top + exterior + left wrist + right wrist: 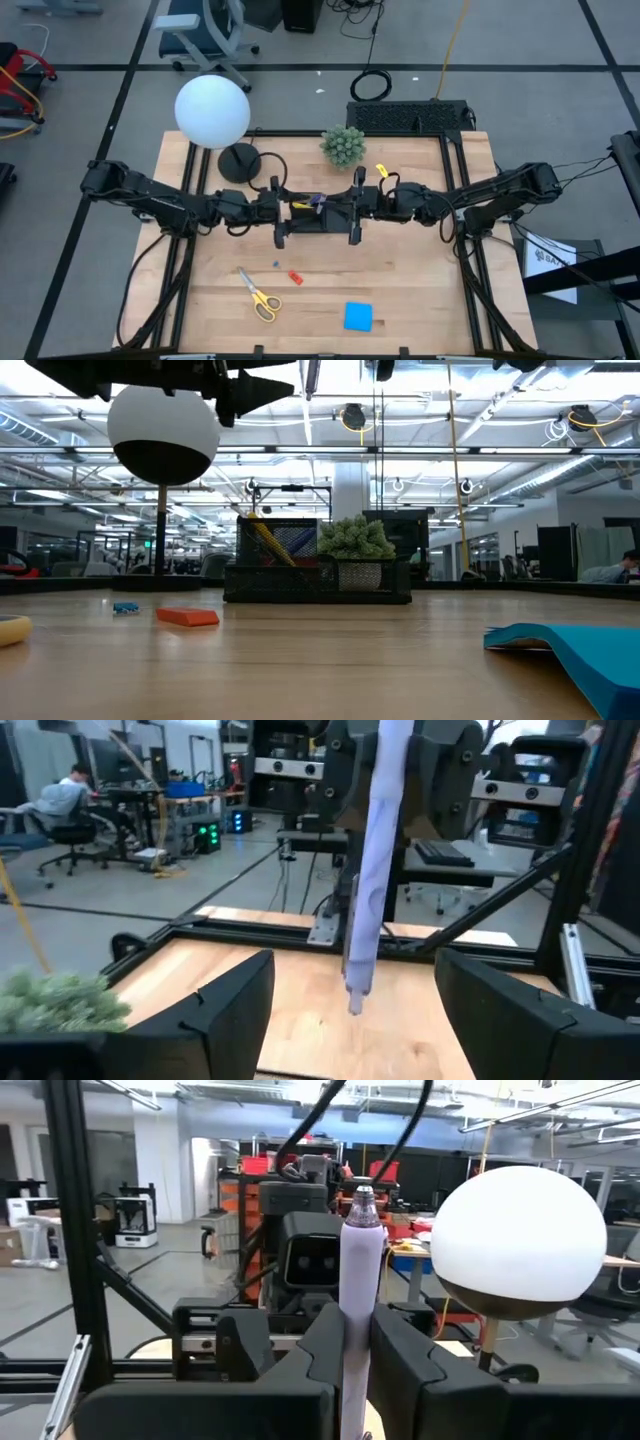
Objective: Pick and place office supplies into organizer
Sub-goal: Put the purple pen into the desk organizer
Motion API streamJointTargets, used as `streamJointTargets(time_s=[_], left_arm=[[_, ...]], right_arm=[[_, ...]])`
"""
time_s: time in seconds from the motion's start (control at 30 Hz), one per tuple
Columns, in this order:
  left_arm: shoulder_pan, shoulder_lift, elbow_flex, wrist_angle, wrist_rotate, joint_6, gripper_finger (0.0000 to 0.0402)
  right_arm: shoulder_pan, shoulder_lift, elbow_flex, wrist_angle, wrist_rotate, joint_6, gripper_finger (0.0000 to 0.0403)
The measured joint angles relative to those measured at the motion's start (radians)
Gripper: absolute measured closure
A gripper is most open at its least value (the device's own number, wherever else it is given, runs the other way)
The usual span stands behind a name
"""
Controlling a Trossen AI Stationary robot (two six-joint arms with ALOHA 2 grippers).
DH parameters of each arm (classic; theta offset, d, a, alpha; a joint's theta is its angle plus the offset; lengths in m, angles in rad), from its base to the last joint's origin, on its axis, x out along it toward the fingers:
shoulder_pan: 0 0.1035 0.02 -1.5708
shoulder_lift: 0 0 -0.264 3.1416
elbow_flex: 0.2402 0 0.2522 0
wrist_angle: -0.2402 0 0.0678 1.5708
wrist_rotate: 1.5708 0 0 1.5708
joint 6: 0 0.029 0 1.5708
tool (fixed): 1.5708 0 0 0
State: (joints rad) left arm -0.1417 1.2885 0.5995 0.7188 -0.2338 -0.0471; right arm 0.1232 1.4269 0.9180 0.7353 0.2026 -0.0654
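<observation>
purple pen (357, 1330) upright in right tool (348, 1370).

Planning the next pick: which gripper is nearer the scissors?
Left. The left gripper sits up and slightly right of the scissors; the right gripper, shut on the purple pen, is farther right.

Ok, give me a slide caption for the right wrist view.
Right gripper shut on an upright purple pen, white globe lamp beyond.

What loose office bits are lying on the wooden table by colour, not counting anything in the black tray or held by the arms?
Yellow: 1, the scissors
Red: 1, a small piece
Blue: 2, the sticky-note pad and a tiny piece
Total: 4
</observation>
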Motion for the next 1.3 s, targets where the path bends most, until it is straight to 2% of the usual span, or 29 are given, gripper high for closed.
streamJointTargets(time_s=[0.17,0.37,0.73,1.07,1.3], left_arm=[[0.024,0.027,0.0,0.067,0.065,-0.014,0.0127],[0.046,0.028,0.01,0.049,0.123,-0.04,0.0125],[0.045,0.028,0.011,-0.001,0.129,-0.058,0.0133],[0.051,0.028,0.011,-0.013,0.129,-0.05,0.0172],[0.069,0.028,0.011,-0.012,0.137,-0.054,0.0227]], right_arm=[[-0.001,0.033,0.0,0.045,-0.046,0.016,0.038],[-0.007,0.088,0.0,0.105,-0.05,0.027,0.038],[-0.019,0.109,0.0,0.173,-0.058,0.022,0.038],[-0.024,0.109,0.0,0.181,-0.078,0.017,0.038],[-0.025,0.109,0.0,0.187,-0.107,0.02,0.038]])
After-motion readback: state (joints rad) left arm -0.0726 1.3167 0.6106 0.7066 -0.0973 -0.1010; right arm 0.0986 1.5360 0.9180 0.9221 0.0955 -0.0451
